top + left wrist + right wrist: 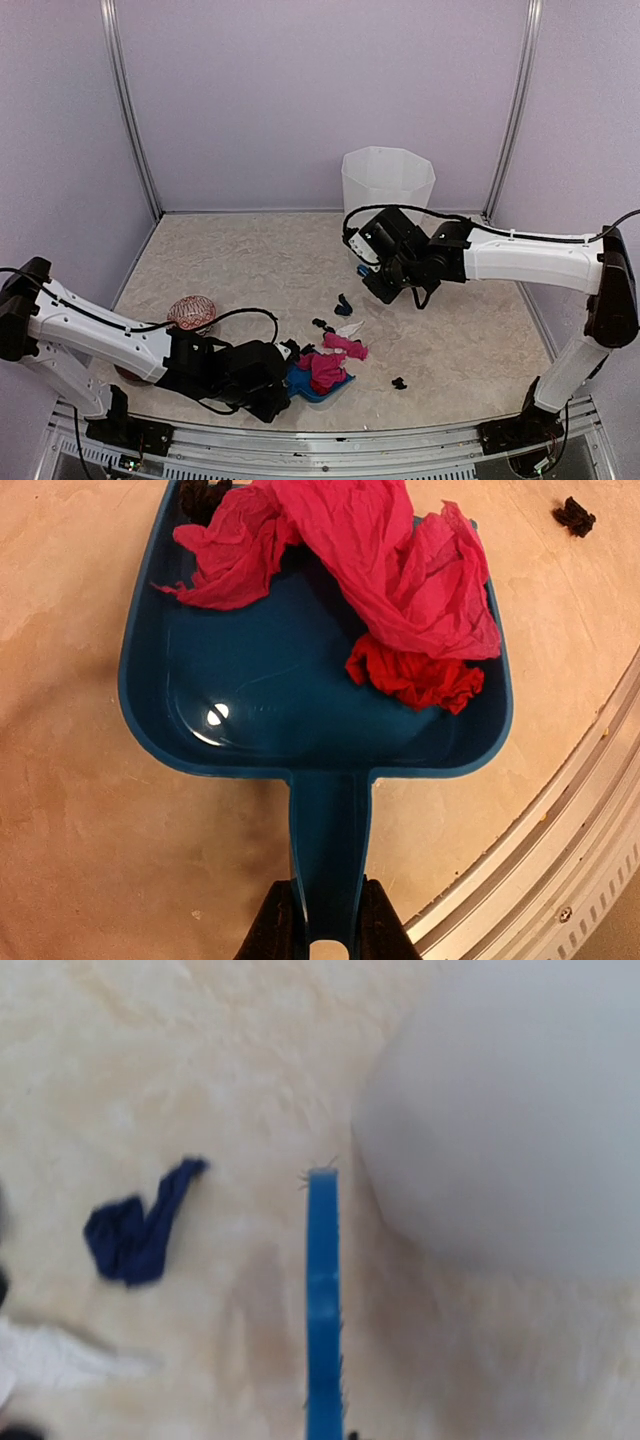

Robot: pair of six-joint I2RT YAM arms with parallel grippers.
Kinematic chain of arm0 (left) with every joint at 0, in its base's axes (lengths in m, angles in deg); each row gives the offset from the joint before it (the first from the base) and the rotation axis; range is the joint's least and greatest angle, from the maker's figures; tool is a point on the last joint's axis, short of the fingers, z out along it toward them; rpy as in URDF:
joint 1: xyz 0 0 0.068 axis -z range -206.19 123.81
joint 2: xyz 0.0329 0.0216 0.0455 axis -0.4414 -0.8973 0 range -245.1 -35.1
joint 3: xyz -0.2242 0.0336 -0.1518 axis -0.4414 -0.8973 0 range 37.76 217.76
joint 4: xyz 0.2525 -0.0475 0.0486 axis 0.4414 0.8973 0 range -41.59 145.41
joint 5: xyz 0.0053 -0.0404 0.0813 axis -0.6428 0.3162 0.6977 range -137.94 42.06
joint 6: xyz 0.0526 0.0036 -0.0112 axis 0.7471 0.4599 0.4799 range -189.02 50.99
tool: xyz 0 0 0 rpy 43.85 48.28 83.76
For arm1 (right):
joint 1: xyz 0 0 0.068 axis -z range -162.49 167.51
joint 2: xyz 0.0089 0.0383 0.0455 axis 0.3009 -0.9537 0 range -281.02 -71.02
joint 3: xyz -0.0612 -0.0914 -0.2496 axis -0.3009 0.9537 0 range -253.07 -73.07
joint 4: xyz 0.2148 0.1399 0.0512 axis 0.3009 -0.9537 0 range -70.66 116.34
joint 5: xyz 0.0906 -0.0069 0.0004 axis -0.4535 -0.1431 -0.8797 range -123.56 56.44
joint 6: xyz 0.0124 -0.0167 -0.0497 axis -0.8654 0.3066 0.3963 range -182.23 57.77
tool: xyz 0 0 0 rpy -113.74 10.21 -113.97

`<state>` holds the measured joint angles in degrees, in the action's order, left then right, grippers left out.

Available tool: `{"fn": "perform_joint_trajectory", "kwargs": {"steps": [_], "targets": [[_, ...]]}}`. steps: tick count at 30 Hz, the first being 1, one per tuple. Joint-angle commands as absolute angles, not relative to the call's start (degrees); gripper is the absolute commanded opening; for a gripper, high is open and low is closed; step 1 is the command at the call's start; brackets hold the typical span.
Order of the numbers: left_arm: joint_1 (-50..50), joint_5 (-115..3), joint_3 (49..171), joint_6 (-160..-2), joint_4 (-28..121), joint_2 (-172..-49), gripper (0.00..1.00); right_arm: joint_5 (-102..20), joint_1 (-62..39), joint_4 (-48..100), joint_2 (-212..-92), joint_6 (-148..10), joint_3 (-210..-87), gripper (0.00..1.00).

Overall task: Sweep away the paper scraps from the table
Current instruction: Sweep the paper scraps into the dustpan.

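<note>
My left gripper (328, 920) is shut on the handle of a blue dustpan (270, 690) lying flat on the table (250, 260) near its front edge. Crumpled pink paper scraps (400, 560) and a red one (420, 675) lie in the pan, spilling over its far lip (335, 362). Loose scraps lie on the table: a dark blue one (130, 1235), a white one (350, 328), and small black ones (322, 325), (575, 517). My right gripper (372, 278) hovers near the bin, shut on a blue brush (323, 1300) seen edge-on; its fingers are out of the wrist view.
A tall white faceted bin (387, 180) stands at the back, just right of the brush tip (520, 1110). A round pink patterned object (192, 312) sits by my left arm. The table's metal frame edge (560, 850) runs close to the dustpan's right side.
</note>
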<state>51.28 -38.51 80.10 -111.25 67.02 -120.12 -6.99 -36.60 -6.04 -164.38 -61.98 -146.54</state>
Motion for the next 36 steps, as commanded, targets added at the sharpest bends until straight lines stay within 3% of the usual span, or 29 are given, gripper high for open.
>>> {"fn": "perform_joint_trajectory", "kwargs": {"steps": [1, 13, 28, 36], "targets": [[49.4, -37.9, 78.8, -112.2, 69.9, -119.1, 0.00, -9.8, -35.6, 2.4, -169.0, -51.9, -147.5, 0.00], [44.4, -39.6, 80.5, -107.1, 67.0, -121.7, 0.00, -20.8, -36.2, -1.7, -172.8, -49.8, -147.6, 0.00], [41.8, -42.6, 81.4, -104.1, 63.3, -126.3, 0.00, -31.8, -45.6, -9.3, -170.5, -56.1, -149.8, 0.00], [41.7, -42.2, 81.0, -103.6, 61.6, -126.7, 0.00, -31.1, -46.7, -9.1, -166.0, -58.6, -147.9, 0.00]]}}
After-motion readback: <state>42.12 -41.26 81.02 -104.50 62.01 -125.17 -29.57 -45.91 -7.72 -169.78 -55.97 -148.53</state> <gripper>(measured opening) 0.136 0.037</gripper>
